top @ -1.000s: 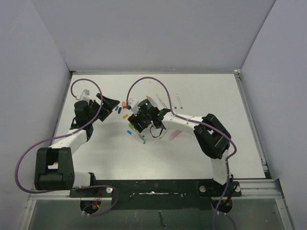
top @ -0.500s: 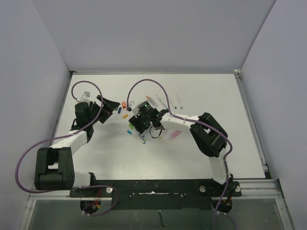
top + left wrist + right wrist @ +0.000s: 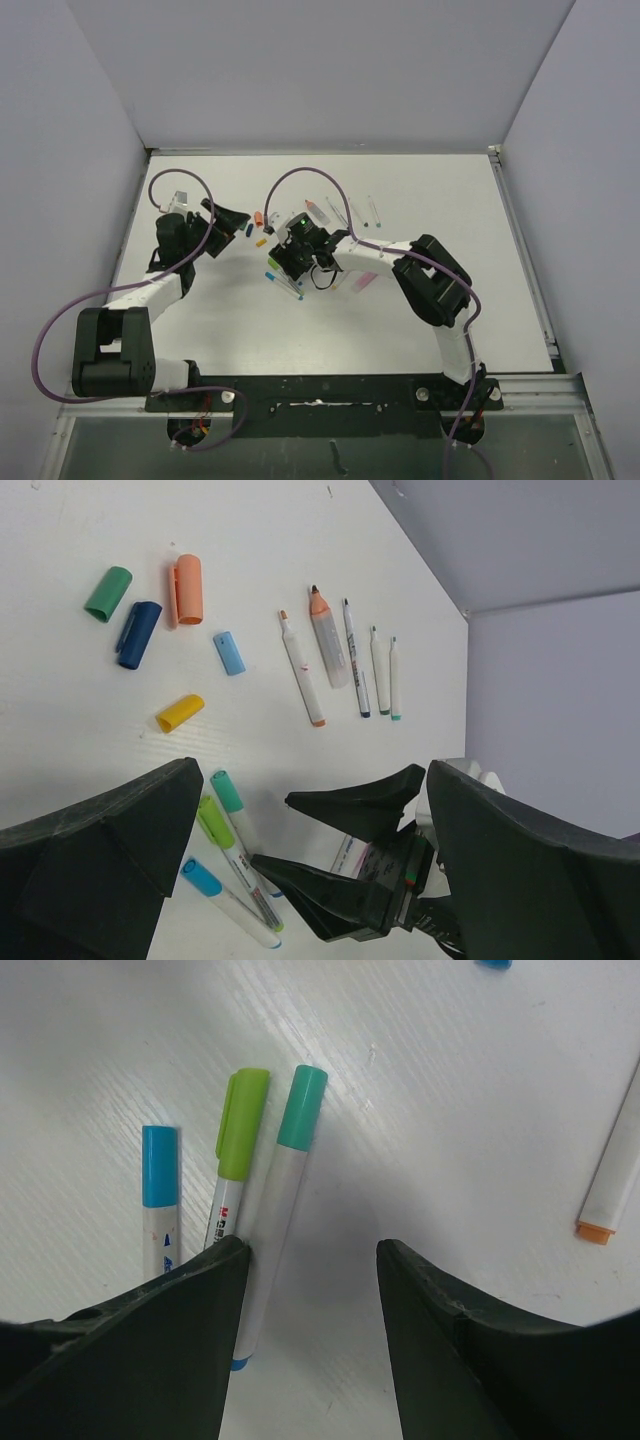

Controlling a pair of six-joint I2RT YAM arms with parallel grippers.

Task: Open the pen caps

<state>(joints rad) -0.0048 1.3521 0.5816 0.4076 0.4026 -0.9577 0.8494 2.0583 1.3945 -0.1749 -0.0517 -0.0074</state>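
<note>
The left gripper (image 3: 312,780) is hanging wide open, holding nothing. Just right of it, five loose caps (image 3: 187,588) are lying already pulled off. The blue cap (image 3: 159,1165), green cap (image 3: 241,1125) and teal cap (image 3: 300,1107) are still sitting on pens (image 3: 268,1230) by the right gripper (image 3: 312,1250), whose sides are standing apart, empty.

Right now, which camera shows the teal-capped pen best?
Right wrist: the teal-capped pen lies close up, cap and white barrel sharp, beside the green-capped pen. Left wrist shows it small near the bottom edge. Top external gives only tiny coloured specks.
</note>
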